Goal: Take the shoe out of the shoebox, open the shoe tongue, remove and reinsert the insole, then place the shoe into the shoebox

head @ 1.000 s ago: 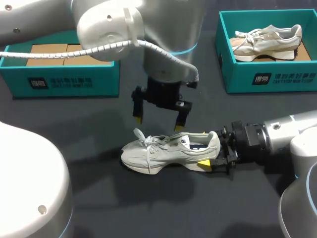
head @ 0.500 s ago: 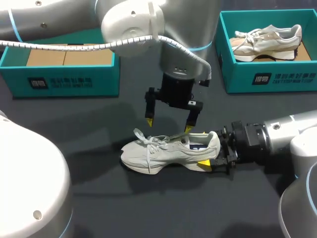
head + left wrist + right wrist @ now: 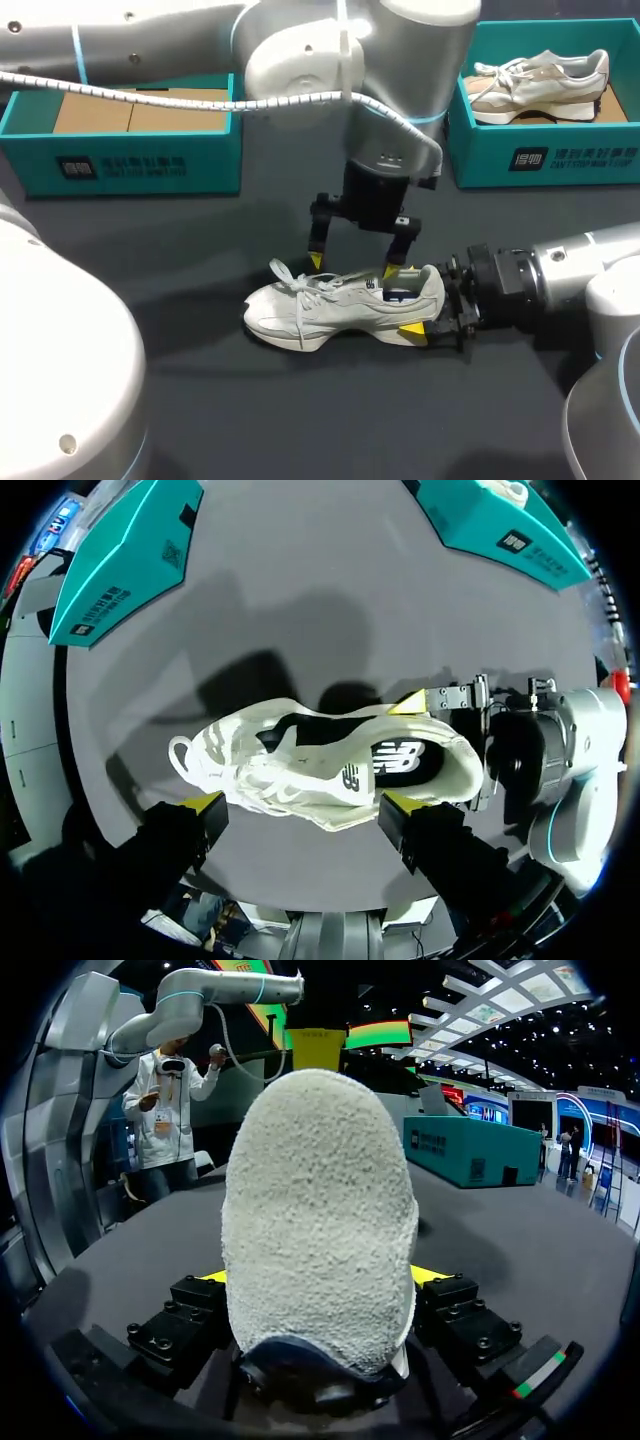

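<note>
A pale grey-white sneaker (image 3: 340, 305) lies on its sole on the dark table, toe to the left and heel to the right. My right gripper (image 3: 440, 318) is shut on its heel (image 3: 320, 1220), one yellow tip pressed to each side. My left gripper (image 3: 354, 266) hangs open just above the sneaker's collar and tongue. In the left wrist view its fingertips (image 3: 205, 802) straddle the sneaker (image 3: 330, 770) without touching it, and the right gripper (image 3: 470, 740) shows at the heel. The dark insole is visible inside the opening.
A teal shoebox (image 3: 130, 160) with cardboard inside stands at the back left. A second teal shoebox (image 3: 545, 160) at the back right holds another sneaker (image 3: 540, 80). My left arm's large body crosses above the table's middle.
My left gripper has moved right and down, from beside the laces to just over the sneaker's collar. The right gripper and the sneaker have stayed still.
</note>
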You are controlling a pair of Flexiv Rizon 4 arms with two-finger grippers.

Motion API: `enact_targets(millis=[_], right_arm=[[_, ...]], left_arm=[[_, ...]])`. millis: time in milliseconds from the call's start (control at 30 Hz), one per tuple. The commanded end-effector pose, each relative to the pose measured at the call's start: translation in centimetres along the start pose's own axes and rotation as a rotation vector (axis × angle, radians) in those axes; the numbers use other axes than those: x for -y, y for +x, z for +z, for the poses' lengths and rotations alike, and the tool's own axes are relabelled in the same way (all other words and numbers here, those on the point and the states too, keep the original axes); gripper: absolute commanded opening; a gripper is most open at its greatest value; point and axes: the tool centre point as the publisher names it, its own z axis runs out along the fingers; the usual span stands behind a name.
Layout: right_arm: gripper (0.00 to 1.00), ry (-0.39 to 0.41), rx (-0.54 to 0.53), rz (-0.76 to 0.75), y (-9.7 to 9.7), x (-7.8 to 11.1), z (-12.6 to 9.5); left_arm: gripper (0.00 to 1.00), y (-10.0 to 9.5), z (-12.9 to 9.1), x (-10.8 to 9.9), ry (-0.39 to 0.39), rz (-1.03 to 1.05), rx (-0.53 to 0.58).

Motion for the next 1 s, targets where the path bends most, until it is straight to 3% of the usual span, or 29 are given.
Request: enact_targets(millis=[33,133,233,667,1000], right_arm=[[0.00,0.005,0.000,0.002,0.2,-0.1,0.2],[0.00,0.005,0.000,0.002,0.2,-0.1,0.2],[0.00,0.005,0.000,0.002,0.2,-0.1,0.2],[0.00,0.005,0.000,0.002,0.2,-0.1,0.2],[0.00,0.005,0.000,0.002,0.2,-0.1,0.2]], left_arm=[[1.00,2.3,0.9,0.7,-0.024,-0.002,0.055],[1.00,2.7,1.5,0.7,-0.038,0.000,0.058],[0.93,3.0,2.1,0.9,-0.059,-0.005,0.072],[0.89,3.2,3.6,1.3,-0.099,-0.021,0.124],[0.86,2.8,4.0,0.4,-0.123,-0.038,0.214]])
